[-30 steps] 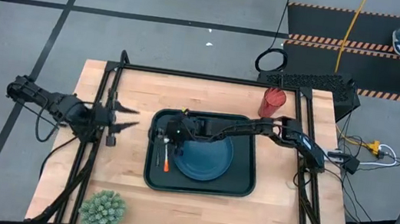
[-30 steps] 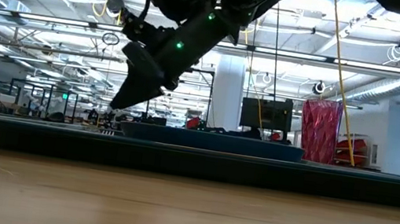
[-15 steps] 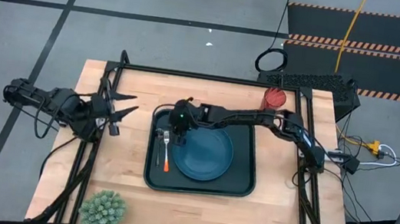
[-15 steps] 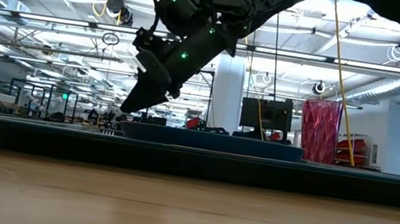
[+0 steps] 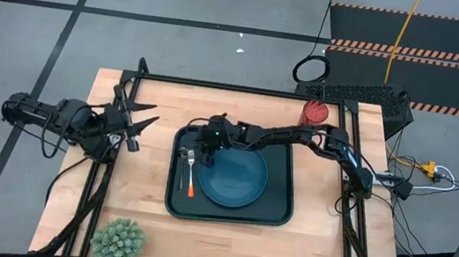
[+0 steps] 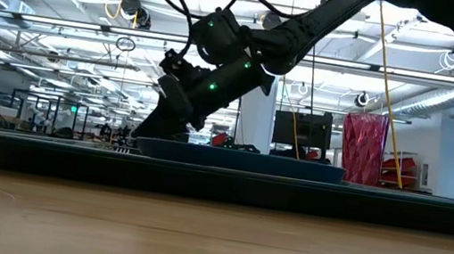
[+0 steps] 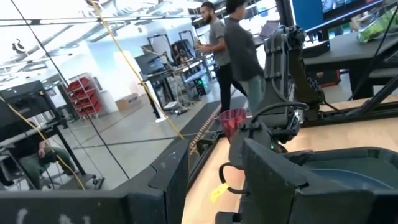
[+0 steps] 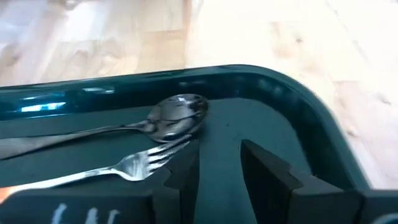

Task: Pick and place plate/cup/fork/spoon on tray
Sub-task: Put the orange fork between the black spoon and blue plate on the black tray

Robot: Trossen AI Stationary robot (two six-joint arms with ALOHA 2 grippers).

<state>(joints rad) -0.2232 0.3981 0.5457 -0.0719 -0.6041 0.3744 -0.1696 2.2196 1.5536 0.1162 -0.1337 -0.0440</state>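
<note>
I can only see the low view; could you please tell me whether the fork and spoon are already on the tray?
Observer: Yes. The right wrist view shows the fork and the spoon lying side by side inside the tray, near a corner.
Operator: Thank you. Is the right gripper holding anything?
Observer: No. The right gripper is open and empty, by the fork's tines.
Operator: And is the cup on the tray?
Observer: No. From above, the cup stands on the table, beyond the tray's far right corner.
</note>
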